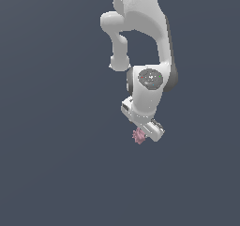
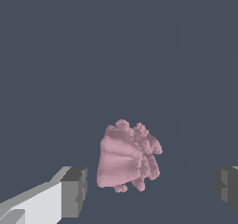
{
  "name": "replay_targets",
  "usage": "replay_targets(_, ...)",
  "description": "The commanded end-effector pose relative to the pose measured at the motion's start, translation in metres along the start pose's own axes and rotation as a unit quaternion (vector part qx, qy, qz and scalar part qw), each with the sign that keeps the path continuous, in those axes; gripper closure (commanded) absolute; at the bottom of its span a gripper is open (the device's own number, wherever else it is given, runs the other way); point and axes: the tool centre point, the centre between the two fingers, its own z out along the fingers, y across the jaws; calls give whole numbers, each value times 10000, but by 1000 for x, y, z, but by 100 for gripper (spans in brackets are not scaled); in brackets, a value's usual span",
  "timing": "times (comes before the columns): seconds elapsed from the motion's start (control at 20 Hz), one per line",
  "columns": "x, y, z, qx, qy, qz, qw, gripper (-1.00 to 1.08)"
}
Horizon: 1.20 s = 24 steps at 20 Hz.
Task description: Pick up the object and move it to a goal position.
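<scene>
The object (image 2: 125,158) is a small dusty-pink lump with a bumpy surface. In the wrist view it lies between my two grey fingertips (image 2: 74,190), with a gap on each side and closer to one pad than the other. My gripper (image 2: 148,188) is open and touches nothing. In the exterior view the object (image 1: 138,136) peeks out just beside the white hand, on the exterior view's left of it, and the gripper (image 1: 146,135) is mostly hidden by the hand from this angle.
The white arm (image 1: 140,28) comes down from the top of the exterior view. A plain dark blue-grey surface (image 1: 56,150) fills everything around it.
</scene>
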Motion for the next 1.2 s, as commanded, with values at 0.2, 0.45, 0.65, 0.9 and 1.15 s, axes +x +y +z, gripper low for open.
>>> replay_targets(0.2,-6,-6,8,-14,0,416,9991,-92)
replay_targets(0.45,-7,-8,10,-19,1,549,9985,-92)
replay_targets(0.65,-8,-8,11,-20,0,540,9985,-92)
replay_targets(0.9,-8,-8,25,-20,0,547,9985,-92)
replay_targets(1.15,-8,-7,52,-20,1,560,9984,-92)
